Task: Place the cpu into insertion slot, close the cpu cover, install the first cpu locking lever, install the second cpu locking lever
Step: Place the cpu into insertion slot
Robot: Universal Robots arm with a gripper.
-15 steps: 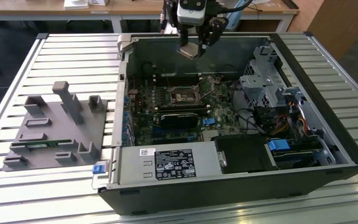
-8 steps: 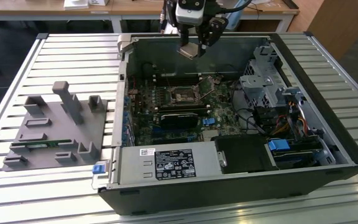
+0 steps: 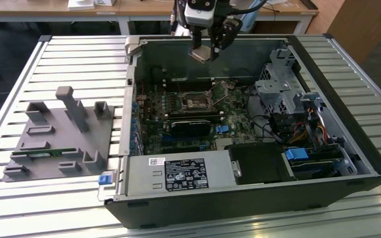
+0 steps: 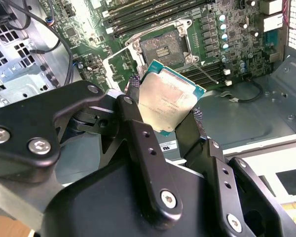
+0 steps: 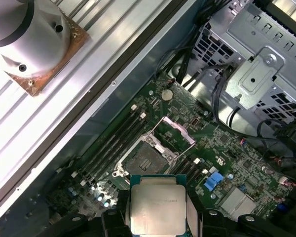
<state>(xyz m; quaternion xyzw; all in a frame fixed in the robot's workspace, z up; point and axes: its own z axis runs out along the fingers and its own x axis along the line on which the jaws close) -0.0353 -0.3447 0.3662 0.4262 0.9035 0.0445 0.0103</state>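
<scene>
My gripper (image 3: 205, 51) hangs above the open computer case, shut on the cpu (image 3: 202, 53). In both wrist views the silver-grey cpu (image 4: 168, 98) (image 5: 157, 205) is pinched by its edges between two black fingers (image 4: 134, 85), well clear of the board. Below it lies the insertion slot (image 3: 195, 101) (image 4: 162, 47) (image 5: 147, 159), a dark square with a pale metal rim on the green board, with nothing in it. The cpu cover (image 4: 119, 64) (image 5: 176, 131) stands tilted up beside the slot. A thin metal lever (image 4: 206, 74) sticks out next to the socket.
A metal drive cage (image 3: 283, 94) fills the case on the exterior view's right, and a power supply (image 3: 177, 173) lies at the front. A black block (image 3: 190, 126) sits just in front of the socket. A grey fixture (image 3: 58, 134) stands on the slatted table (image 3: 78, 59).
</scene>
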